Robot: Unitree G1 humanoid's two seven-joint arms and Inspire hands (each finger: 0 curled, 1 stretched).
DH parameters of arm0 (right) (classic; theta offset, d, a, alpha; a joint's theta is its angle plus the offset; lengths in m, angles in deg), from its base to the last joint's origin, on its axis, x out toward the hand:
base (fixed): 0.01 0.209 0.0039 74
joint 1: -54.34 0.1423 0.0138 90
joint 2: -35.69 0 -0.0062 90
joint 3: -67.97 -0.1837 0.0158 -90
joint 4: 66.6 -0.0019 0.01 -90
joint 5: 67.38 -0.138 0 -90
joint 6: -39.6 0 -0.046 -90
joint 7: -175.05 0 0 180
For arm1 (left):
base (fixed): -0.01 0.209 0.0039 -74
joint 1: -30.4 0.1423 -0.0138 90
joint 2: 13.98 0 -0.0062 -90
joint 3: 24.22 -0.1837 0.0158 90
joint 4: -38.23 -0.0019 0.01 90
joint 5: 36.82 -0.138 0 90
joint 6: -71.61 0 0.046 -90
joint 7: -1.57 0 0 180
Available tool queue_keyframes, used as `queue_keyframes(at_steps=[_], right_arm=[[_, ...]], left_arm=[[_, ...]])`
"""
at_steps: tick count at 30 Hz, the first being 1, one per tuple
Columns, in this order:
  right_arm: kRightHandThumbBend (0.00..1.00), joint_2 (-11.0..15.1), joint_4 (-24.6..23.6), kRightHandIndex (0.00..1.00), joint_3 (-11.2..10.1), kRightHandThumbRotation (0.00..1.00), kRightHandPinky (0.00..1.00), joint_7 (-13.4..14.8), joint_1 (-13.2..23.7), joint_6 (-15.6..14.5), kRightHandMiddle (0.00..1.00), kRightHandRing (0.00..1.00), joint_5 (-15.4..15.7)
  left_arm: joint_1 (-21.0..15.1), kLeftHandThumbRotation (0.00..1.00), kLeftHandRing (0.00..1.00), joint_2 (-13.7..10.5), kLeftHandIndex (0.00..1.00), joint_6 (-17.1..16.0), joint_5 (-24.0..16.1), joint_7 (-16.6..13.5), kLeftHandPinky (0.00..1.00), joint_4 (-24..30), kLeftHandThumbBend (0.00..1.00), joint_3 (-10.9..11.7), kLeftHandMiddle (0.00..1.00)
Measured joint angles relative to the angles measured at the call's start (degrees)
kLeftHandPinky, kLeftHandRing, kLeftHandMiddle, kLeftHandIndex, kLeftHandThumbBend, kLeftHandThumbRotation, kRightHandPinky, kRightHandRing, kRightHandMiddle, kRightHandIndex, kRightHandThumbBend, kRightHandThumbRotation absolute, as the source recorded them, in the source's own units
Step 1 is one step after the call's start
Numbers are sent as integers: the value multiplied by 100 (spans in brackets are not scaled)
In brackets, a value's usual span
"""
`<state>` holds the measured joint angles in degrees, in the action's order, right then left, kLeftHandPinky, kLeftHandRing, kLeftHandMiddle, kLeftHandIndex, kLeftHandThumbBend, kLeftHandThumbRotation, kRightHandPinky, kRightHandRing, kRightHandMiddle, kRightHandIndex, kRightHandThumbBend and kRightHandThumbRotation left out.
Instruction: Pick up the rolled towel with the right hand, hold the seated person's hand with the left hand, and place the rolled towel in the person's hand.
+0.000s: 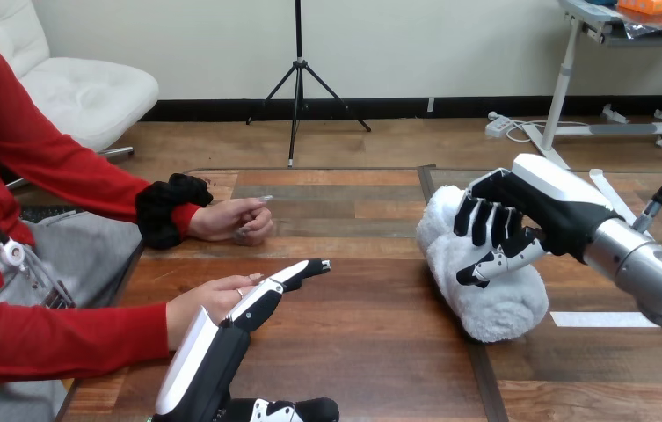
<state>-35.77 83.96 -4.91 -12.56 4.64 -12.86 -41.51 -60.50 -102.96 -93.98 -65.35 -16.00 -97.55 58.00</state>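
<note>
The towel (pixel 494 303), a white roll, lies on the table (pixel 371 343) at the right, one end pointing away from the robot. The right hand (pixel 529 211) sits over the roll's far half, and its fingers (pixel 485 224) curl down onto the top and the left flank of the cloth, closed on it. The roll seems to rest on the wood under them, though the contact line is hard to judge.

The left hand (pixel 217 347) reaches forward at the lower left with its fingers (pixel 296 272) straight and together, gripping nothing. It lies just beside the person's lower hand (pixel 208 303), which is flat on the table with its own fingers stretched out. The two appear to touch along their sides, and nothing of the robot's wraps round it.

The person's upper hand (pixel 235 220) rests farther back on the table, loosely closed, well apart from both robot hands and from the towel
</note>
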Motion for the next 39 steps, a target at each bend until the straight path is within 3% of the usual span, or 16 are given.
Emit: queue_keyframes(at_steps=[13, 32, 39], right_arm=[[91, 206, -223, 53, -134, 0, 40, -70, -49, 256, 52, 45, -124], [98, 539, -73, 52, -158, 0, 40, 21, -39, 1308, 50, 44, 58], [99, 648, -34, 53, -120, 0, 40, 0, -32, 1510, 50, 44, 241]], left_arm=[[-1, 77, 86, 3, 84, -22, 14, 30, 82, 0, 99, 0, 85], [-3, 77, 86, 3, 84, -23, 54, 107, 83, -1, 99, -1, 85], [-3, 76, 86, 2, 84, -32, 109, 136, 83, -1, 98, 3, 85]])
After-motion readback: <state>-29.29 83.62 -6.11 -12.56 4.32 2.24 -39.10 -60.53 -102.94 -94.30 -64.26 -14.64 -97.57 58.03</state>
